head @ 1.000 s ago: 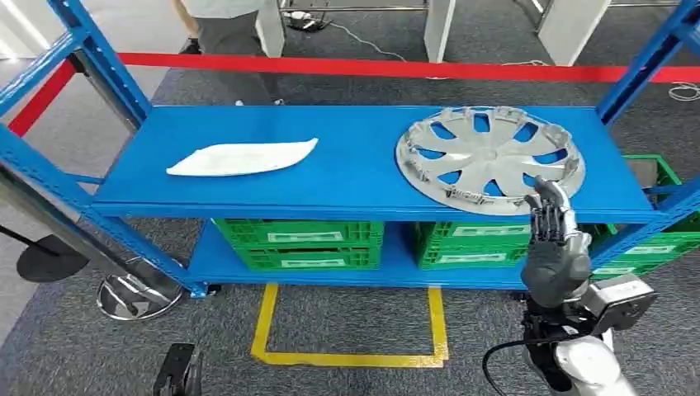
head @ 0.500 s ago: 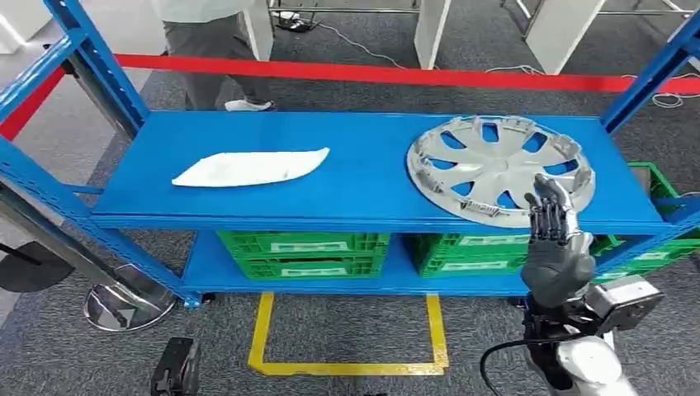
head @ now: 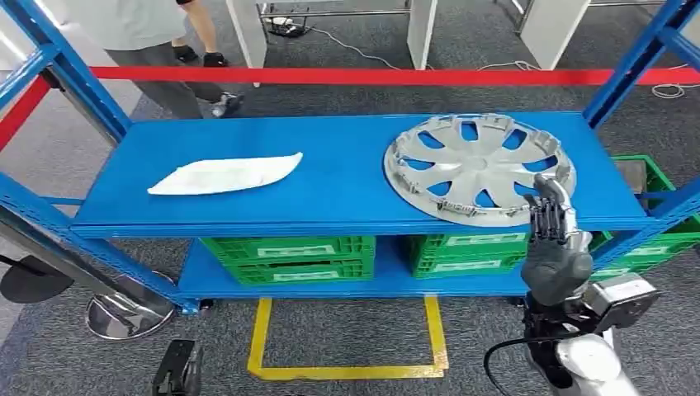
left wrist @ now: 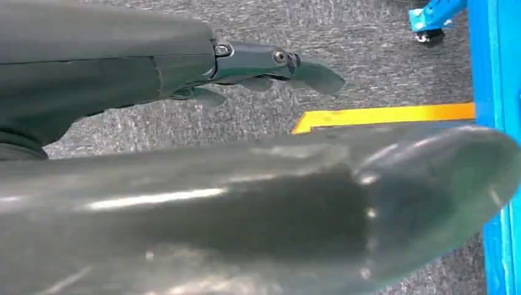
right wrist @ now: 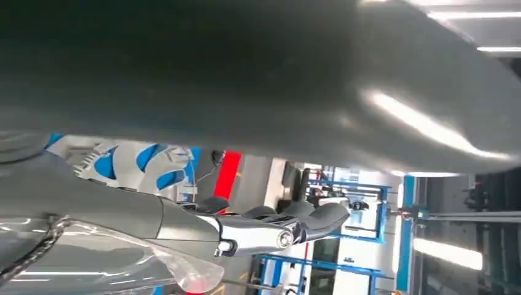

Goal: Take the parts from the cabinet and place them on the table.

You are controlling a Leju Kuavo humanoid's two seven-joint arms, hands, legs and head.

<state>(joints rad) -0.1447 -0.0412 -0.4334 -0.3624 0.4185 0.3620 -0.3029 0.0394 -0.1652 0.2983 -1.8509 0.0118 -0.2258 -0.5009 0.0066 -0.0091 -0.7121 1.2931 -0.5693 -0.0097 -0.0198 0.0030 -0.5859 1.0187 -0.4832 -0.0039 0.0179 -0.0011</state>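
Two parts lie on the shelf [head: 347, 177]; right hand [head: 551, 239], fingers apart, holds nothing near the hubcap [head: 479, 169].

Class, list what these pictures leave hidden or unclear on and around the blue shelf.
- Silver plastic wheel cover: head view, its near rim is hidden behind the right hand.
- Green plastic crates: the shelf board hides their contents.
- Left hand: left wrist view, blurred by closeness.

The round silver plastic wheel cover [head: 480, 167] has a smooth satin sheen, and the flat white plastic panel [head: 224, 175] looks matt. Both lie on the blue painted metal shelf [head: 347, 177], smooth and faintly glossy, above rough grey carpet floor [head: 347, 326].
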